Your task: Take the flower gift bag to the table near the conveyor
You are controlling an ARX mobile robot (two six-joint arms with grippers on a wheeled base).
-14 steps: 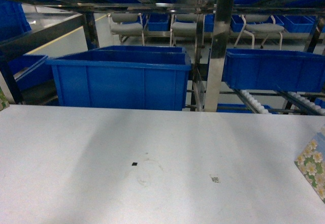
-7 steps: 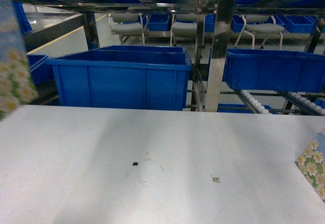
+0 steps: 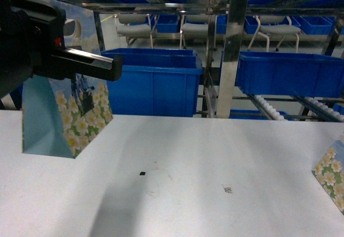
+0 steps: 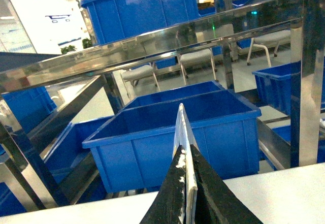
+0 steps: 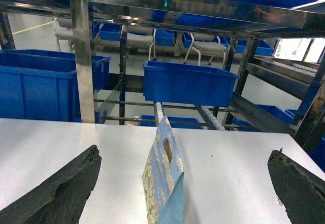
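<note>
A flower gift bag (image 3: 64, 113), blue with white daisies, hangs at the left of the table (image 3: 215, 151), its base well above the surface. My left gripper (image 3: 102, 67) is shut on the bag's middle, which shows pinched between the black fingers (image 4: 170, 193) in the left wrist view. A second flower gift bag (image 3: 330, 175) stands at the table's right edge. In the right wrist view this bag (image 5: 162, 173) stands between the wide-apart fingers of my open right gripper (image 5: 184, 153), untouched. The conveyor (image 3: 269, 107) with white rollers runs behind the table.
Large blue bins (image 3: 153, 81) (image 3: 290, 73) sit on the rack just past the table's far edge. A shiny steel upright (image 3: 234, 49) rises between them. Small black markers (image 3: 142, 173) (image 3: 228, 189) lie on the tabletop. Chairs (image 3: 134, 27) stand far behind.
My left arm has swung in from the left with the flower bag, which now hangs further in over the table. The bag at the right edge has not moved.
</note>
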